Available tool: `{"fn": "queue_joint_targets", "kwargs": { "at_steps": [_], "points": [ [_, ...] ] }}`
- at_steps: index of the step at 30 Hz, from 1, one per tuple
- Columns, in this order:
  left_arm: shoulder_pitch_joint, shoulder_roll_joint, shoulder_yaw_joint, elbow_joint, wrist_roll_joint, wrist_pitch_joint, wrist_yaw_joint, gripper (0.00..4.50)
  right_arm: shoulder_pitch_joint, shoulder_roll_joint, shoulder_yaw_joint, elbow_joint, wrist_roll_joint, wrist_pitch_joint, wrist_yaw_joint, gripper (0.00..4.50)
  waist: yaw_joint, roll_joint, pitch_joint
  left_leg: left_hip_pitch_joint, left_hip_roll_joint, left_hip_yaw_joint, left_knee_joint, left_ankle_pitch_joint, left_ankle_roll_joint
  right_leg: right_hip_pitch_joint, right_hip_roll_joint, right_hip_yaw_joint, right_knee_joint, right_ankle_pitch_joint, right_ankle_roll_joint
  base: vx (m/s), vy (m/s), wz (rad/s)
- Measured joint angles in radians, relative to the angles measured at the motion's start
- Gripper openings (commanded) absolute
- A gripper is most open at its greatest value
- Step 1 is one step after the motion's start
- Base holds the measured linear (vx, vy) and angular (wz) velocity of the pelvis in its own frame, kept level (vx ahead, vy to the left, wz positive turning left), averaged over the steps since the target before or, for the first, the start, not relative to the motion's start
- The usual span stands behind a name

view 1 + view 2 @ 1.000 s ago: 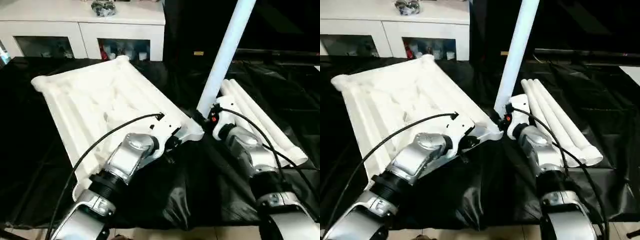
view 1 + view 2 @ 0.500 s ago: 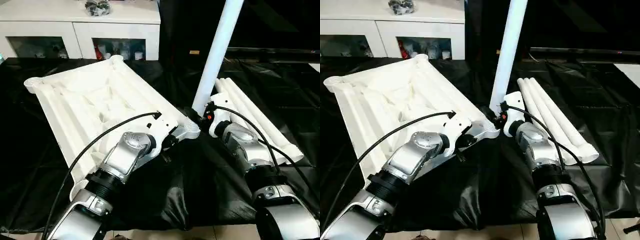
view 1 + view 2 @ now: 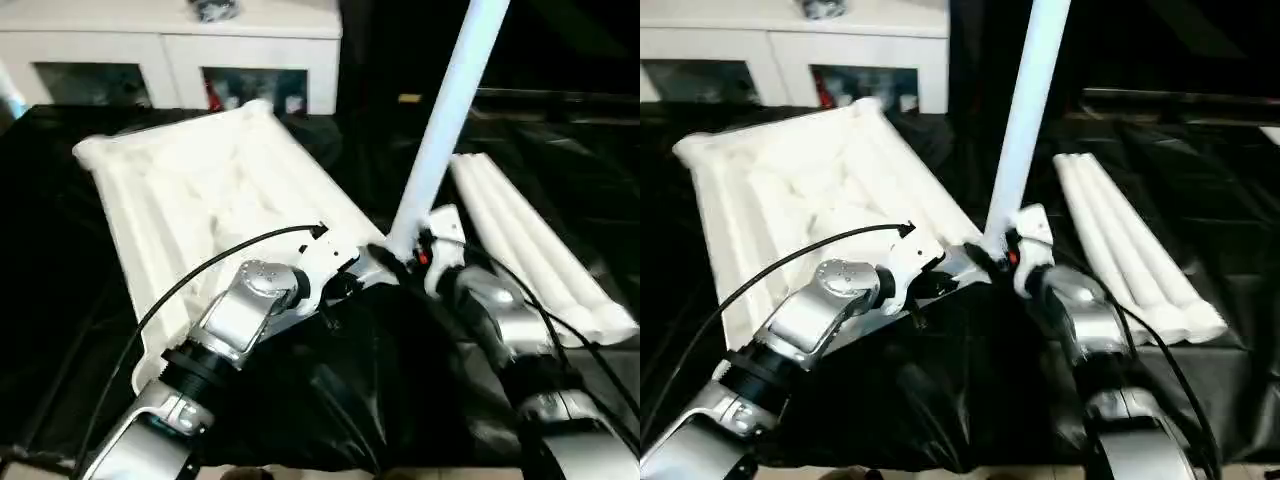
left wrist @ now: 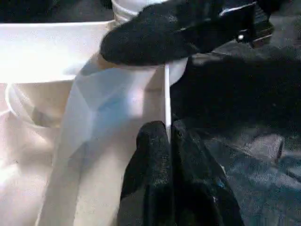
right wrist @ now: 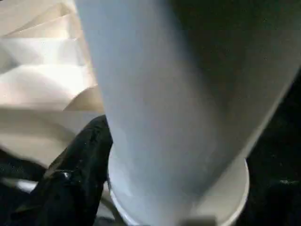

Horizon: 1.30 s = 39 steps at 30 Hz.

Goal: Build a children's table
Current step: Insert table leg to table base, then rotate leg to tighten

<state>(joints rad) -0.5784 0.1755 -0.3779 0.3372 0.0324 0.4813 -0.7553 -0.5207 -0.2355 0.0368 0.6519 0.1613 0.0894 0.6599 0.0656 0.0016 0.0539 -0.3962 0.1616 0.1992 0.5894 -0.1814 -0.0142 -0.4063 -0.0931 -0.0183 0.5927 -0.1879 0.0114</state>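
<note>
The children's table top (image 3: 200, 190) lies upside down on the black cloth, ribbed underside up. One white leg (image 3: 450, 110) stands upright in the near right corner socket (image 3: 372, 268) and leans slightly right. Beside that socket, my left gripper (image 3: 345, 280) is shut on a thin white wall of the top, which shows pinched between its fingertips (image 4: 167, 136). At the foot of the standing leg is my right gripper (image 3: 412, 250), hard against the leg (image 5: 160, 94). Three more legs (image 3: 530, 240) lie side by side on the cloth to the right.
A white cabinet (image 3: 150, 40) with glass doors stands behind the table top. Black cloth (image 3: 400, 380) covers the work surface and bunches in folds between my forearms. The cloth runs on well to the right past the lying legs.
The head views have shifted and tilted. The leg still stands in the corner socket, and both arms keep their places beside it.
</note>
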Motion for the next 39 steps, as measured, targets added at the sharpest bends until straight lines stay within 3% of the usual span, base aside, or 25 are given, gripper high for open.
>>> {"fn": "queue_joint_targets", "kwargs": {
  "at_steps": [8, 16, 28, 39],
  "points": [
    [0.003, 0.044, -0.017, 0.0, -0.018, -0.058, -0.106, 0.0, 0.093, -0.093, 0.034, -0.178, 0.008, 0.065, 0.133, 3.89, 0.025, 0.003, 0.002, -0.002, 0.001, 0.0, 0.002, -0.001, -0.003, -0.001, 0.0, 0.0, 0.0, 0.0, 0.0, 0.0, 0.0, 0.0],
    [0.023, 0.115, -0.038, 0.001, -0.042, -0.165, -0.284, 0.0, 0.185, -0.199, 0.081, -0.331, 0.041, 0.104, 0.311, 3.89, 0.031, 0.005, 0.003, -0.004, 0.001, 0.001, 0.003, -0.001, -0.003, 0.0, -0.001, 0.0, 0.001, 0.0, 0.0, 0.0, 0.0, 0.0],
    [0.023, 0.176, -0.058, 0.011, -0.058, -0.237, -0.442, 0.0, 0.269, -0.253, 0.11, -0.456, 0.072, 0.136, 0.418, 3.89, 0.029, 0.007, 0.002, -0.003, 0.002, 0.001, 0.007, -0.001, -0.002, 0.002, -0.001, 0.0, 0.004, 0.0, 0.0, 0.0, 0.0, 0.0],
    [0.023, 0.197, -0.059, 0.029, -0.059, -0.265, -0.487, 0.0, 0.283, -0.246, 0.119, -0.475, 0.074, 0.151, 0.421, 2.9, 0.031, 0.007, 0.002, -0.003, 0.003, 0.001, 0.011, -0.001, -0.002, 0.003, -0.001, 0.0, 0.006, 0.0, -0.001, 0.0, 0.0, 0.0]
  ]
}}
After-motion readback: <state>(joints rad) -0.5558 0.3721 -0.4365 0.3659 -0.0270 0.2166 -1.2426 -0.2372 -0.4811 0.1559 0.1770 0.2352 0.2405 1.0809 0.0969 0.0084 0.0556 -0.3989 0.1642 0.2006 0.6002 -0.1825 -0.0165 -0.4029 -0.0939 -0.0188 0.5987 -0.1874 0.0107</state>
